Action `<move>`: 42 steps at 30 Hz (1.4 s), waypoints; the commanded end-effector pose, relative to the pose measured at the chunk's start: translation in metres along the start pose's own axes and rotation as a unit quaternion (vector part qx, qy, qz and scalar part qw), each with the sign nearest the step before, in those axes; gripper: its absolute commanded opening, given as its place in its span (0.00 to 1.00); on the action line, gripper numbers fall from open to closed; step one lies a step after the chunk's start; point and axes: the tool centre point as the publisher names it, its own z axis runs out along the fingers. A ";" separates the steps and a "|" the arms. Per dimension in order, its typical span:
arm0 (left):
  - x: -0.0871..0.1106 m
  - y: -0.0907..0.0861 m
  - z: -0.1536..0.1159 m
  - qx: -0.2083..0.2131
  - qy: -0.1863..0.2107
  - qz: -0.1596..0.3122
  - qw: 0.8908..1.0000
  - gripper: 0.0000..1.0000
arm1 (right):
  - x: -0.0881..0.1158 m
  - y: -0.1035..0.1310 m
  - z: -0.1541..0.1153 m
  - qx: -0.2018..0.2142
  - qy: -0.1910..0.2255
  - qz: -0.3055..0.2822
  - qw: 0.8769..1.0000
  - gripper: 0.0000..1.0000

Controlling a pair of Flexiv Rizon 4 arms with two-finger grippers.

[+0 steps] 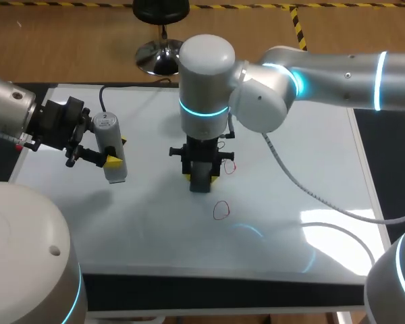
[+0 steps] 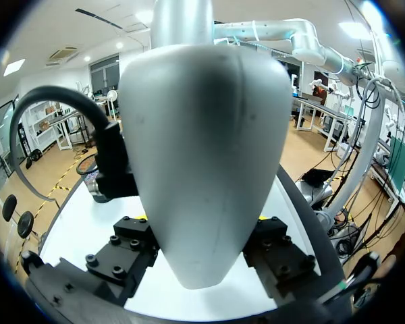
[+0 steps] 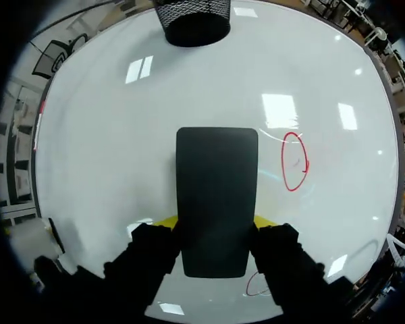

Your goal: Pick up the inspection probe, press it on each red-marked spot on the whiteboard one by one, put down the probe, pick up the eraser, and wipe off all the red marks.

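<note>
Left hand (image 1: 115, 152): clamped from two sides on the inspection probe (image 1: 109, 131), over the left part of the whiteboard (image 1: 155, 233).
Inspection probe: a pale grey cabled barrel that appears lifted off the board, not set down. It is well apart from the marks, probably parked there to leave the middle free.
Right hand (image 1: 202, 177): pointing straight down at the board's middle, with its yellow tips closed on both flanks of the eraser (image 3: 216, 196).
Eraser: a black block held upright, with its lower face at or just above the surface, so a flat sweep can follow.
Red marks: a small mark (image 1: 230, 166) just beside the right hand and a ring (image 1: 221, 210) nearer the front, both unwiped.
</note>
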 end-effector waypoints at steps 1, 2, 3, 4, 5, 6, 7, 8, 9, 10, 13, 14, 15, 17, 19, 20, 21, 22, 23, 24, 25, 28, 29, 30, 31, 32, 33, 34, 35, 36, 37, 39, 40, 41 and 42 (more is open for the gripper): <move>0.001 -0.001 -0.001 0.000 -0.001 0.001 1.000 0.00 | -0.012 -0.001 0.002 -0.007 0.009 0.001 1.000 0.00; 0.001 -0.001 -0.001 0.000 -0.001 0.001 1.000 0.00 | -0.011 -0.002 -0.001 -0.010 0.011 -0.001 1.000 0.00; 0.001 -0.001 -0.001 0.000 -0.001 0.001 1.000 0.00 | -0.009 -0.004 -0.004 -0.014 0.012 -0.003 1.000 0.00; 0.001 -0.001 -0.001 0.000 -0.001 0.001 1.000 0.00 | -0.007 -0.007 -0.008 -0.017 0.013 -0.006 1.000 0.00; 0.001 -0.001 -0.001 0.000 -0.001 0.001 1.000 0.00 | -0.005 -0.009 -0.012 -0.018 0.014 -0.009 1.000 0.00; 0.001 -0.001 -0.001 0.000 -0.001 0.001 1.000 0.00 | -0.002 -0.011 -0.015 -0.021 0.016 -0.012 1.000 0.00; 0.001 -0.001 -0.001 0.000 -0.001 0.001 1.000 0.00 | 0.000 -0.013 -0.018 -0.024 0.018 -0.015 0.999 0.00; 0.001 -0.001 -0.001 0.000 -0.001 0.001 1.000 0.00 | 0.003 -0.015 -0.021 -0.026 0.021 -0.018 0.999 0.00; 0.001 -0.001 -0.001 0.000 -0.001 0.001 1.000 0.00 | 0.006 -0.017 -0.024 -0.027 0.024 -0.021 0.999 0.00; 0.001 -0.001 -0.001 0.000 -0.001 0.001 1.000 0.00 | 0.009 -0.019 -0.025 -0.025 0.029 -0.025 0.999 0.00; 0.001 -0.001 -0.001 0.000 -0.001 0.001 1.000 0.00 | 0.018 -0.026 -0.028 -0.023 0.035 -0.035 0.998 0.00; 0.001 -0.001 -0.001 0.000 -0.001 0.001 1.000 0.00 | 0.022 -0.028 -0.028 -0.022 0.037 -0.038 0.998 0.00; 0.001 -0.001 -0.001 0.000 -0.001 0.001 1.000 0.00 | 0.025 -0.030 -0.027 -0.021 0.037 -0.042 0.998 0.00; 0.001 -0.001 -0.001 0.000 -0.001 0.001 1.000 0.00 | 0.031 -0.034 -0.024 -0.018 0.038 -0.048 0.998 0.00; 0.001 -0.001 -0.001 0.000 -0.001 0.001 1.000 0.00 | 0.038 -0.035 -0.021 -0.012 0.038 -0.053 0.998 0.00; 0.001 -0.001 -0.001 0.000 -0.001 0.001 1.000 0.00 | 0.040 -0.035 -0.019 -0.010 0.038 -0.054 0.998 0.00; 0.001 -0.001 -0.001 0.000 -0.001 0.001 1.000 0.00 | 0.043 -0.037 -0.017 -0.008 0.038 -0.055 0.998 0.00; 0.001 -0.001 -0.001 0.000 -0.001 0.001 1.000 0.00 | 0.046 -0.038 -0.015 -0.006 0.037 -0.058 0.998 0.00; 0.001 -0.001 -0.001 0.000 -0.001 0.001 1.000 0.00 | 0.049 -0.039 -0.013 -0.004 0.038 -0.060 0.997 0.00; 0.001 -0.001 -0.001 0.000 -0.001 0.001 1.000 0.00 | 0.051 -0.040 -0.011 -0.003 0.038 -0.061 0.997 0.00; 0.001 -0.001 -0.001 0.000 -0.001 0.001 1.000 0.00 | 0.054 -0.042 -0.010 -0.001 0.038 -0.063 0.997 0.00; 0.001 -0.001 -0.001 0.000 -0.001 0.001 1.000 0.00 | 0.059 -0.046 -0.007 0.001 0.041 -0.066 0.997 0.00; 0.001 -0.001 -0.001 0.000 -0.001 0.001 1.000 0.00 | 0.061 -0.047 -0.007 0.001 0.041 -0.066 0.997 0.00; 0.001 -0.001 -0.001 0.000 -0.001 0.001 1.000 0.00 | 0.063 -0.047 -0.006 0.005 0.045 -0.068 0.997 0.00; 0.001 -0.001 -0.001 0.000 -0.001 0.001 1.000 0.00 | 0.065 -0.048 -0.006 0.005 0.046 -0.069 0.997 0.00; 0.001 -0.001 -0.001 0.000 -0.001 0.001 1.000 0.00 | 0.067 -0.049 -0.006 0.005 0.047 -0.069 0.996 0.00; 0.001 -0.001 -0.001 0.000 -0.001 0.001 1.000 0.00 | 0.068 -0.050 -0.006 0.006 0.048 -0.070 0.996 0.00; 0.001 -0.001 -0.001 0.000 -0.001 0.001 1.000 0.00 | 0.070 -0.051 -0.006 0.007 0.049 -0.071 0.996 0.00; 0.001 -0.001 -0.001 0.000 -0.001 0.001 1.000 0.00 | 0.071 -0.052 -0.005 0.007 0.049 -0.072 0.996 0.00; 0.001 -0.001 -0.001 0.000 -0.001 0.001 1.000 0.00 | 0.072 -0.054 -0.004 0.007 0.049 -0.073 0.996 0.00; 0.001 -0.001 -0.001 0.000 -0.001 0.001 1.000 0.00 | 0.072 -0.054 -0.003 0.008 0.049 -0.074 0.996 0.00; 0.001 -0.001 -0.001 0.000 -0.001 0.001 1.000 0.00 | 0.071 -0.055 -0.001 0.009 0.046 -0.076 0.996 0.00; 0.001 -0.001 -0.001 0.000 -0.001 0.001 1.000 0.00 | 0.071 -0.054 0.000 0.009 0.045 -0.075 0.996 0.00; 0.001 -0.001 -0.001 0.000 -0.001 0.001 1.000 0.00 | 0.070 -0.053 0.000 0.010 0.044 -0.075 0.996 0.00; 0.001 -0.001 -0.001 0.000 -0.001 0.001 1.000 0.00 | 0.070 -0.053 0.000 0.010 0.042 -0.073 0.996 0.00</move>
